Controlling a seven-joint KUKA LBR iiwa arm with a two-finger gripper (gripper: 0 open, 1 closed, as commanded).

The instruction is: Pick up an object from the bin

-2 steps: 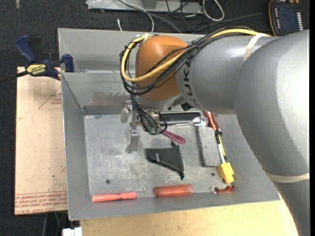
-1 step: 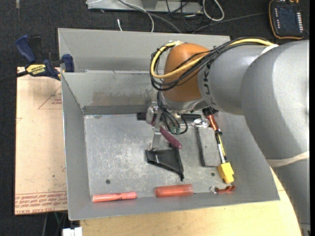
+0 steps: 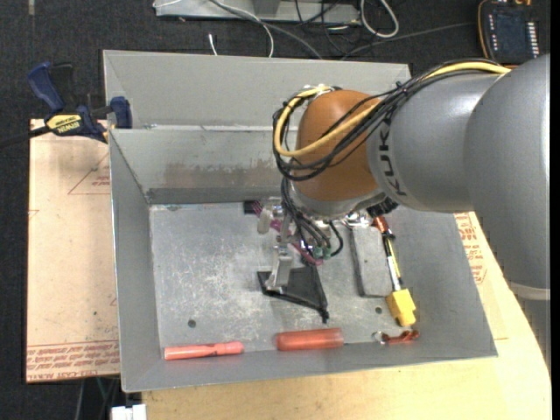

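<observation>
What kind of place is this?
Probably a robotics lab or workshop: a KUKA arm hangs over a grey metal bin, with loose cables lying on the dark floor behind it.

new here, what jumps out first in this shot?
The grey arm with its orange wrist cover dominates, coming in from the right. Its gripper sits low over the middle of the bin, at a flat black wedge-shaped piece. Then colour: a pink-red stick and an orange-red stick along the front wall, and a yellow block at front right.
</observation>
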